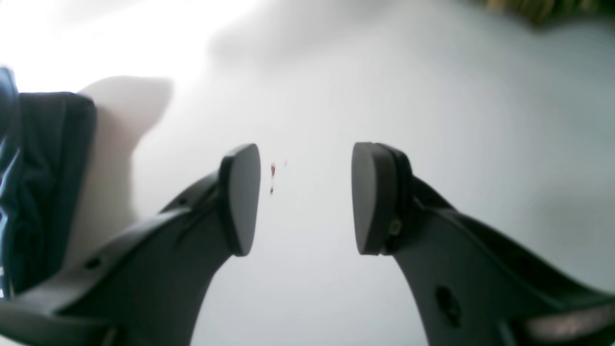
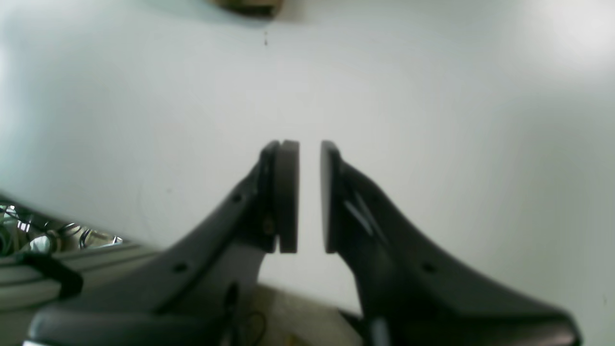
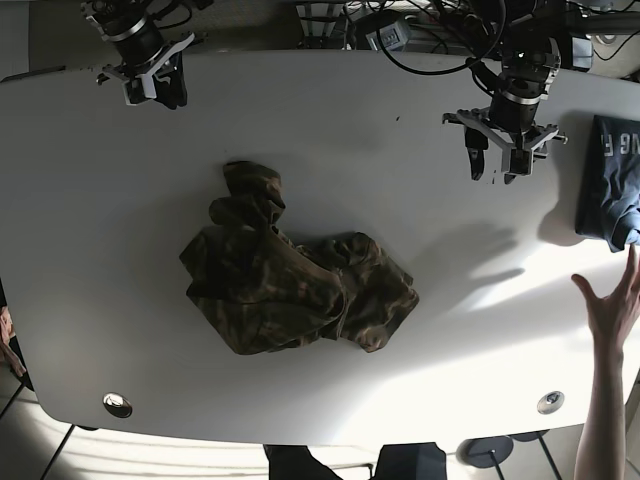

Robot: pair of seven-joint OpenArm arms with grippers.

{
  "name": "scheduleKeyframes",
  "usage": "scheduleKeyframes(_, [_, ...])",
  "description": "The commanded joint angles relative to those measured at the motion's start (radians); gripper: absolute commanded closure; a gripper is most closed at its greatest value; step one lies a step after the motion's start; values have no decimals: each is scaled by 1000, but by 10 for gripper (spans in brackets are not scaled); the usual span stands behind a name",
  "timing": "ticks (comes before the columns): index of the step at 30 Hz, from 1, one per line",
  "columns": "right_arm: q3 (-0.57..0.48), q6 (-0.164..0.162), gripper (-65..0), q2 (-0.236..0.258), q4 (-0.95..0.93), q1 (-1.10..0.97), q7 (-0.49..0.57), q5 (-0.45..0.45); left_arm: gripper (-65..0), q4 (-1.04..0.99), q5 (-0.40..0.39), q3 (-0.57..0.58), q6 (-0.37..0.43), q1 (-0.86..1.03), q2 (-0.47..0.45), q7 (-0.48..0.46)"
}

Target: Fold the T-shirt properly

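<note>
Looks like a robotics lab or test room. Wide white surface [image 3: 330,110] with rounded corners and metal bolts [image 3: 117,404] near its front edge. Tangled black cables [image 3: 420,30] and electronics along the far side. Two robot arms mounted there, over the white surface.

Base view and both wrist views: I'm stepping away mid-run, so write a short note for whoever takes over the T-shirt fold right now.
Left claw: open, empty, raised over the white table near its far edge, away from the shirt.
Right claw: slightly open, empty, at the far corner on the other side.
Crumpled camouflage-print T-shirt: bunched in a heap at the table's middle, neither claw touching it.
Folded dark blue garment: at the table's edge beside the left arm; a person's bare hand reaches in near it.
Done: nothing visible. Left: spread the shirt flat, then every fold.
</note>
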Motion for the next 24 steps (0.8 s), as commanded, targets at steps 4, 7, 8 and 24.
scheduleKeyframes(4, [6, 6, -78, 6, 14, 57, 26, 14, -276, -86, -5, 83, 153, -19, 6, -279])
scheduleKeyframes(7, [2, 6, -78, 6, 5, 103, 26, 14, -278, -137, -5, 127, 233, -19, 3, -362])
scheduleKeyframes(8, [1, 6, -79, 6, -8, 120, 26, 14, -278, -144, -3, 141, 245, -20, 3, -383])
scheduleKeyframes(24, [-400, 6, -431, 43, -78, 627, -259, -93, -276, -152, -1, 278, 249, -34, -34, -414])
